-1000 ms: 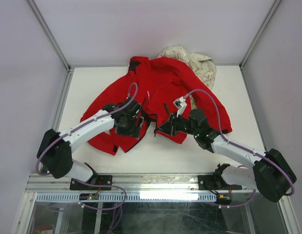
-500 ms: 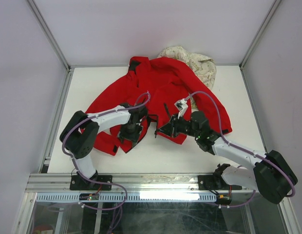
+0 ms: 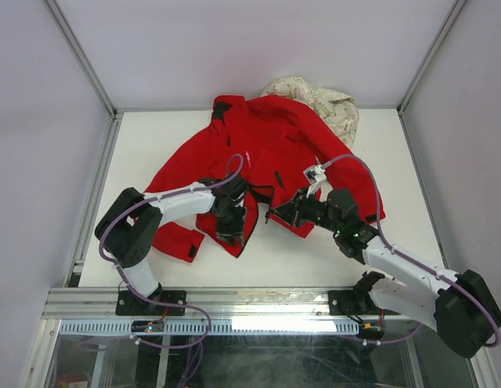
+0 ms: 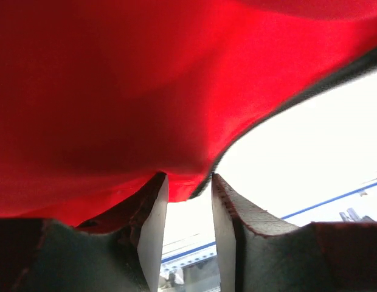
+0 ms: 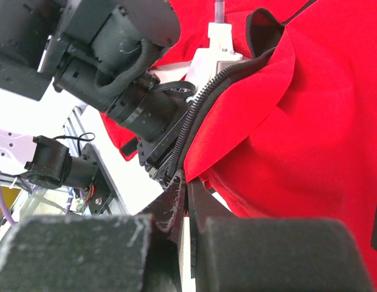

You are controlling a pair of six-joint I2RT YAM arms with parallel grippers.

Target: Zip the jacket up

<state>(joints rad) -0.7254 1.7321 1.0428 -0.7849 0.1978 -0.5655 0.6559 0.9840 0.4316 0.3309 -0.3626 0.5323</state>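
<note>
The jacket [image 3: 275, 141] lies spread across the middle of the tabletop [image 3: 145, 137], collar toward the far edge, front side up and unzipped at the bottom. Its far right shoulder overlaps a cream garment [image 3: 335, 101] bunched at the back.

Both arms reach in to the jacket's near hem, 1 on each side of the front opening. The left claw [image 3: 233, 228] sits at the hem of the left panel, pointing down toward the near edge. In the left wrist view its 2 fingers [image 4: 153, 219] stand apart with a clear gap, closing, and the red hem with its dark edge [image 4: 255, 125] hangs at their tips, brushing the left 1.

The right claw [image 3: 273, 215] is just beside it, at the right panel's edge. In the right wrist view its fingers [image 5: 204, 204] are clenched almost together on the jacket's front edge, where the dark zipper teeth [image 5: 197, 106] run down between the tips. The left arm's black wrist fills the upper left of that view, close against the same edge.
</note>
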